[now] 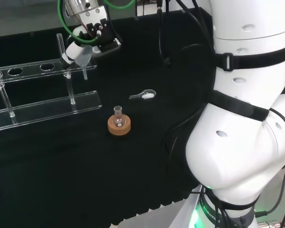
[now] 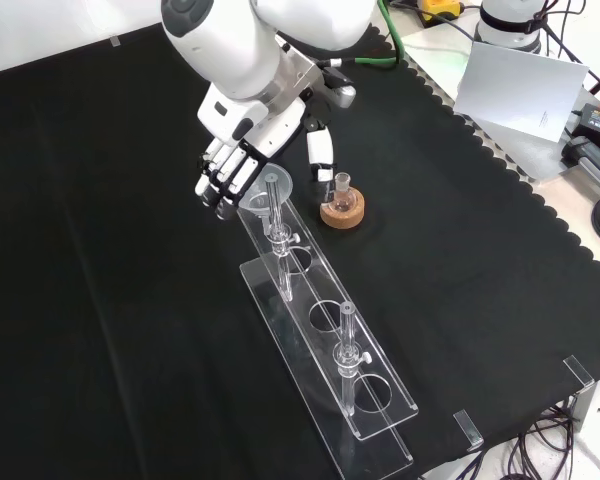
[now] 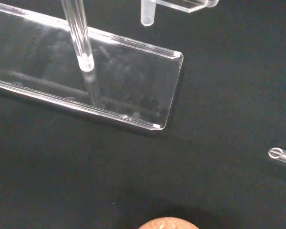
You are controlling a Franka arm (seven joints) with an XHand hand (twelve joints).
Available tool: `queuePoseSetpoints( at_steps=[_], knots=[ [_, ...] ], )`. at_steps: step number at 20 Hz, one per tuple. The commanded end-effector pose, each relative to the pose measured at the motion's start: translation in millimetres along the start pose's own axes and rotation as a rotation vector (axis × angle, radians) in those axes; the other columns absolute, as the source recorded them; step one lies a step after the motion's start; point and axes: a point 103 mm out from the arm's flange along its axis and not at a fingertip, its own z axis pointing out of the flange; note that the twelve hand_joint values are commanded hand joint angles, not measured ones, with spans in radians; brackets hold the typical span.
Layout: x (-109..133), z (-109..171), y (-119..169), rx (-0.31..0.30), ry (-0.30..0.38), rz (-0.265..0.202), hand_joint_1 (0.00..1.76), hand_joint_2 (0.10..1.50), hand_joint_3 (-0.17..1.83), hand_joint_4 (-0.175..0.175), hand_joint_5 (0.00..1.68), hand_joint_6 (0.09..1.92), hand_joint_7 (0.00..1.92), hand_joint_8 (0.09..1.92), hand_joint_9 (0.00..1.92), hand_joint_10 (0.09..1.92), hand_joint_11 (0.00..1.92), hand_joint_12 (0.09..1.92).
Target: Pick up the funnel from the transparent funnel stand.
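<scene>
**Reaching for a funnel at the stand's end**

Stretching across the desk (image 2: 100, 300) draped in black cloth, the white arm (image 1: 247, 142) is bringing its hand (image 2: 242, 150) to the far end of the transparent funnel stand (image 2: 325, 345) in the front view. The stand's upper shelf, with round holes, is sitting on thin clear posts above a flat base plate (image 3: 128, 90). The hand's fingers (image 2: 220, 180) are hanging curled beside the funnel (image 2: 271, 190), with the thumb (image 2: 321, 150) on the other side; they are not pinching it. The funnel is sitting in the last hole of the stand, its wide mouth up and its stem (image 1: 84, 72) pointing down through the shelf in the head view. A small glass flask (image 1: 118, 115) is standing upright in a cork ring (image 1: 119, 127), just beside the stand's end. A small clear spoon-like piece (image 1: 145, 95) is lying on the cloth, beyond the flask in the head view.
</scene>
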Motion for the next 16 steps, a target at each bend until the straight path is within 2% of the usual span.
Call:
queuePoseSetpoints(
  at_steps=[1, 7, 16],
  knots=[
    [-6.1, 3.0, 10.6, 0.020, 0.022, 0.016, 0.31, 0.72, 0.00, 0.039, 0.00, 0.09, 0.00, 0.09, 0.00, 0.09, 0.00, 0.76],
    [-12.4, -3.5, 13.8, 0.002, 0.021, 0.023, 0.32, 0.72, 0.00, 0.033, 0.00, 0.09, 0.02, 0.09, 0.00, 0.09, 0.00, 0.88],
    [-15.6, -5.6, 14.2, 0.012, -0.001, 0.017, 0.33, 0.73, 0.00, 0.025, 0.00, 0.09, 0.09, 0.09, 0.05, 0.09, 0.00, 1.01]
  ],
)
